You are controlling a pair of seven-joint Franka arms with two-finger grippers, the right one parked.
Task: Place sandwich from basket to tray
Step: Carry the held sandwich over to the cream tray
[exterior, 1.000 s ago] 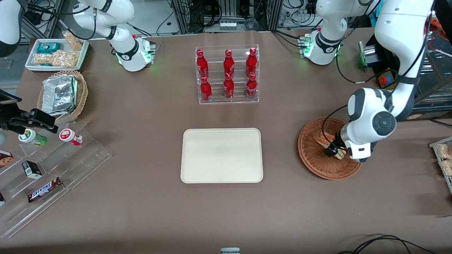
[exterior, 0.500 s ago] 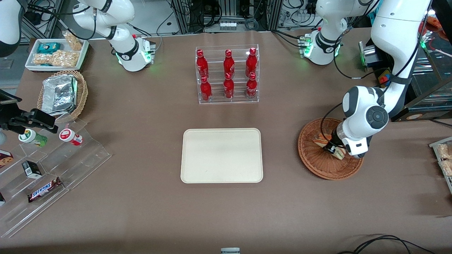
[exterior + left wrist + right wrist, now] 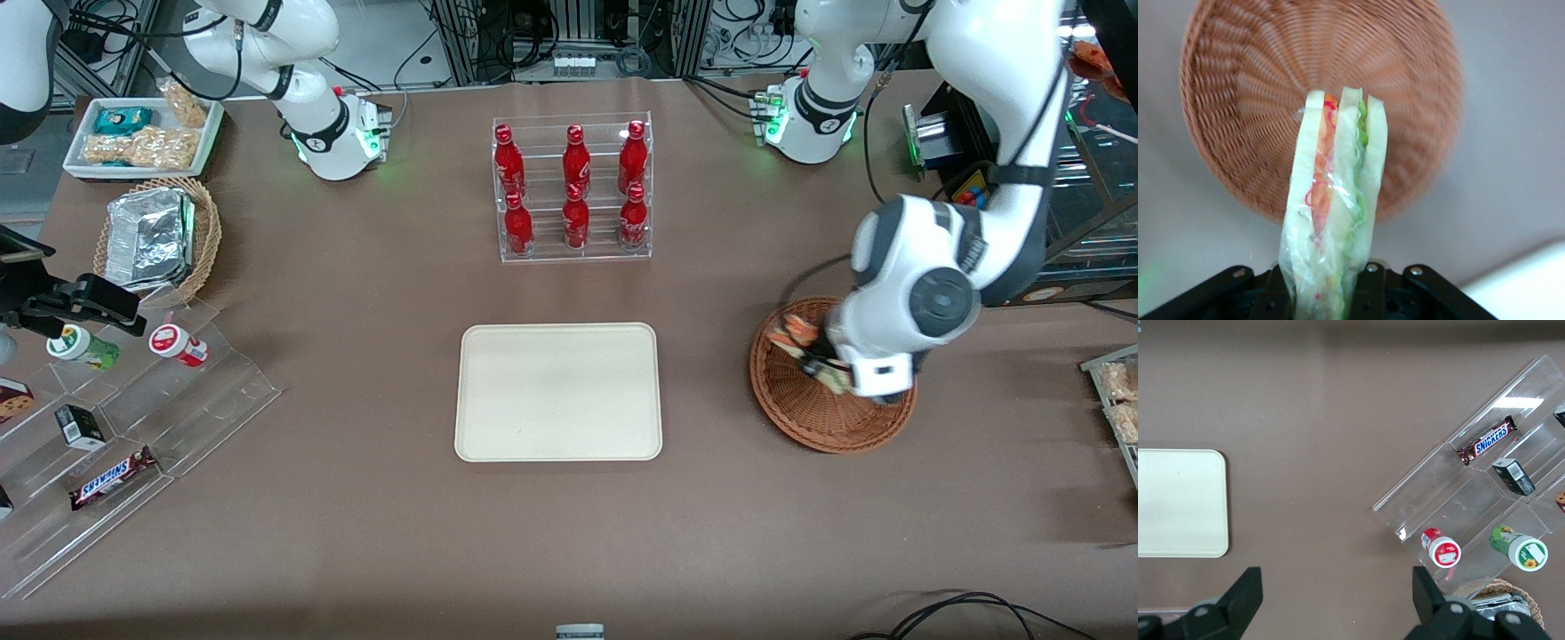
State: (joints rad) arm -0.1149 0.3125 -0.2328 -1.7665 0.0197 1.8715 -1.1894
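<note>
The sandwich (image 3: 794,334) (image 3: 1335,200), a plastic-wrapped wedge of pale bread with orange and green filling, hangs above the reddish-brown wicker basket (image 3: 805,418) (image 3: 1238,87). My left gripper (image 3: 813,360) (image 3: 1331,293) is shut on the sandwich's wide end, one black finger on each bread face. The basket below holds nothing else that I can see. The cream tray (image 3: 558,391) (image 3: 1178,503) lies flat at the table's middle, toward the parked arm from the basket, with nothing on it. A corner of the tray (image 3: 1528,287) shows in the left wrist view.
A clear rack of red bottles (image 3: 573,191) stands farther from the front camera than the tray. Toward the parked arm's end are a tan wicker basket with foil packs (image 3: 156,236), a white snack tray (image 3: 142,138) and a clear stepped display (image 3: 133,418) with a Snickers bar (image 3: 113,477).
The gripper has risen out of the basket with the sandwich and shifted slightly toward the tray. The sandwich no longer rests on the basket's weave.
</note>
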